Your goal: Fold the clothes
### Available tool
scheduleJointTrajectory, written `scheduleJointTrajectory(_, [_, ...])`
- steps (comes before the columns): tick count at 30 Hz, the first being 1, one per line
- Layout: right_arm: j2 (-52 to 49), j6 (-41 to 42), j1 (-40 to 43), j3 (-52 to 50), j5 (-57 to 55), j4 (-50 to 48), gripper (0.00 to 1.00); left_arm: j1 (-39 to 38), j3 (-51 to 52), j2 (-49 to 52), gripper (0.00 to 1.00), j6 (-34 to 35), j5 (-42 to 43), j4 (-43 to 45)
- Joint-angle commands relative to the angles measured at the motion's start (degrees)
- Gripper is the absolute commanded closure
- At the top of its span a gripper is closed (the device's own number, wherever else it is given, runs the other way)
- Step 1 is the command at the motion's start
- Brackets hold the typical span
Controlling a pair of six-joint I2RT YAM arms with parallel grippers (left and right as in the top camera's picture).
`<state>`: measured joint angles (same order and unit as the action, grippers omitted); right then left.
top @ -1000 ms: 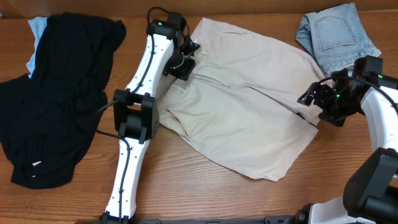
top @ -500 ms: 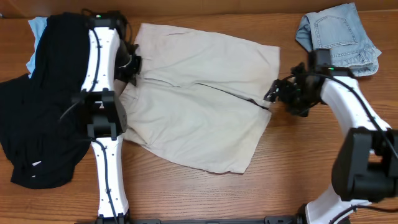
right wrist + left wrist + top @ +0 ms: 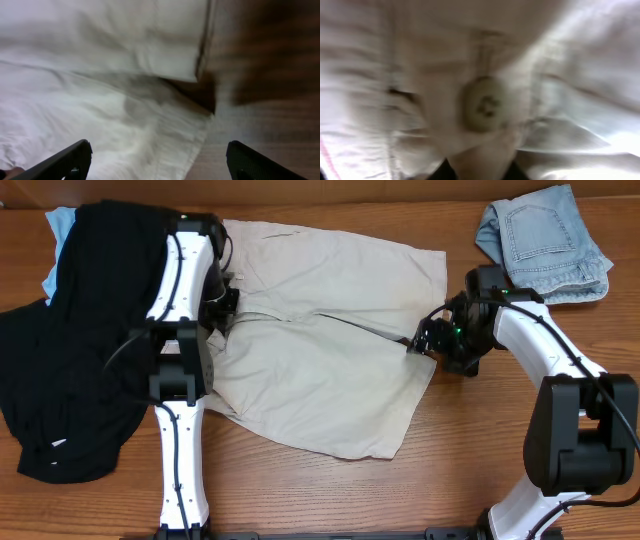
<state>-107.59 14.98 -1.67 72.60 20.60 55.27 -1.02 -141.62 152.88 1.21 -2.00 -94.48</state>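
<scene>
Left claw point(image 3: 222, 302): parked on the waistband end of the shorts point(image 3: 320, 370). It's so close that its own camera gets only blurry cloth, so honestly can't tell if it's pinching or let go.
Right claw point(image 3: 425, 340): fingers spread wide with nothing in them, hovering at the shorts' right edge where the two legs split.
Surface point(image 3: 470, 470): smooth brown wood grain.
Black garment point(image 3: 90, 350): big soft rumpled heap on the left, with a bit of light-blue cloth point(image 3: 58, 225) peeking out at its top corner.
Shorts: pale beige cotton with wide legs, spread mostly flat mid-surface. Waistband is to the left, hems to the right, with soft creases and a dark line between the legs.
Denim shorts point(image 3: 545, 240): light blue, bunched at top right, back pocket up.
Button point(image 3: 485, 102): small pale oval on the waistband, right under the left wrist camera.
Changed: a second back the shorts lay skewed further right, nearly at the denim. Now they're pulled left and squared up, just beside the black garment. Right claw was already at the leg split and still is.
Shorts vs claws: they lie between the two, one claw at each end.
</scene>
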Motion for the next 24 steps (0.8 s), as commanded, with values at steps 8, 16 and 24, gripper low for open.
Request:
scheduleJointTrajectory(8, [0.00, 3.06, -10.86, -10.08, 1.07, -0.15, 0.18, 2.86, 0.70, -2.25, 0.00, 0.87, -2.45, -0.17])
scheduleJointTrajectory(16, [0.00, 14.21, -21.31, -15.47, -2.91, -2.69, 0.55, 2.86, -6.47, -3.43, 0.00, 1.20, -0.61, -2.38])
scheduleJointTrajectory(24, [0.00, 16.15, -17.79, -15.58, -13.31, -3.87, 0.91, 2.62, -12.13, -9.84, 0.00, 1.11, 2.91, -2.36])
